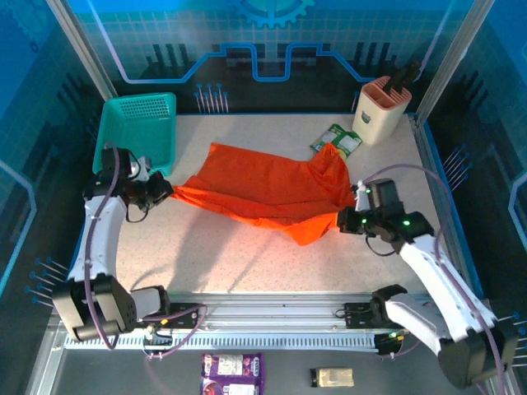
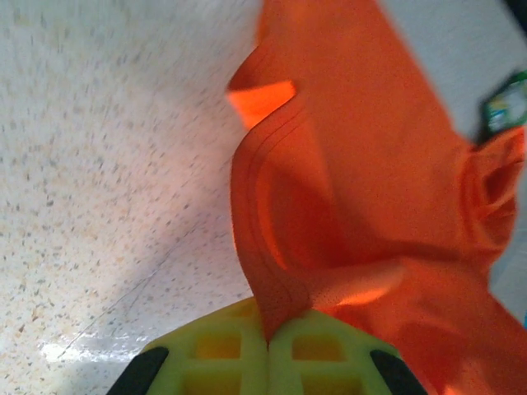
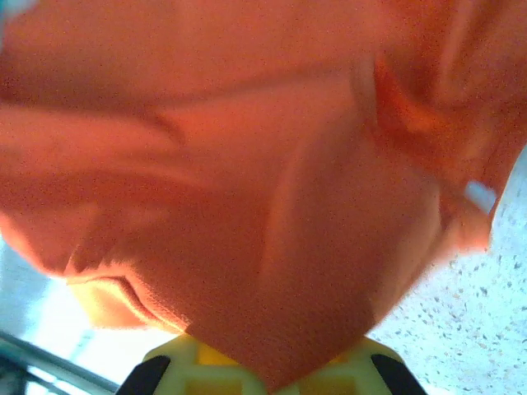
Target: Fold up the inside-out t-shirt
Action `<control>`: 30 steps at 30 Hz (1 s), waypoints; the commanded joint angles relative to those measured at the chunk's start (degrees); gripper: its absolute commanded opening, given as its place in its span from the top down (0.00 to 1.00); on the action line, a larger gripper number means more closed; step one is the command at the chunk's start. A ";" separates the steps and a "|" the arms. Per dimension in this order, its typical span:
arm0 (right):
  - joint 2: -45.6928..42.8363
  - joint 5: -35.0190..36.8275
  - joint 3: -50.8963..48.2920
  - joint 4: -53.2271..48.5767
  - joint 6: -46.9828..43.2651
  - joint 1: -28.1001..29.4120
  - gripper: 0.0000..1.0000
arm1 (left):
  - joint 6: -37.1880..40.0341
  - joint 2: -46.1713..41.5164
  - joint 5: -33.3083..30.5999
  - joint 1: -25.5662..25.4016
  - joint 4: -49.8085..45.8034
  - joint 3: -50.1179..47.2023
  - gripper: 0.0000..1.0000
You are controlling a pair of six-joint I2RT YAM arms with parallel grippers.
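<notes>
Now the left claw [image 1: 162, 192] and right claw [image 1: 346, 219] each pinch the t-shirt [image 1: 263, 193], so pull it flat gently.

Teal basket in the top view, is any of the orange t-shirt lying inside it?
No, the t-shirt is spread over the table to the right of the teal basket, none of it inside.

The left arm reaches forward from its base along the left side, wrist turned inward. The left gripper [image 1: 165, 192] has its yellow fingers [image 2: 222, 350] pressed together on one end of the inside-out t-shirt [image 1: 263, 191]. The right arm angles forward and inward, and the right gripper [image 1: 346, 220] is pinched on the cloth's opposite end.
</notes>
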 commanded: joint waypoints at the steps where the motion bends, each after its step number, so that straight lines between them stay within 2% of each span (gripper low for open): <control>1: 3.68 -1.31 6.29 -7.87 -0.91 -1.73 1.00 | -1.20 1.63 0.79 0.68 -1.89 2.85 1.00; 7: 25.99 -2.12 15.28 0.91 -3.82 -7.49 0.99 | 0.38 16.00 2.04 0.68 2.48 4.94 1.00; 9: 33.19 -0.28 19.16 0.17 -4.48 -7.80 0.80 | 1.11 20.48 1.61 0.68 2.97 5.44 1.00; 10: 35.57 0.93 20.75 -0.65 -4.62 -7.76 0.75 | 1.38 22.16 1.58 0.68 3.02 5.73 1.00; 12: 36.33 3.41 21.52 -1.72 -4.59 -7.64 0.70 | 1.99 24.24 1.45 0.68 2.28 6.31 1.00; 14: 33.29 3.81 19.29 -1.58 -4.22 -7.39 0.68 | 2.49 24.12 0.50 0.69 2.29 5.82 1.00; 20: 26.33 0.30 6.23 3.47 -2.49 -2.68 0.64 | 2.55 24.37 0.78 0.68 2.95 4.65 1.00; 30: 33.95 -3.62 -0.69 16.46 -5.16 -1.09 0.64 | 2.55 24.35 0.99 0.68 3.31 3.86 1.00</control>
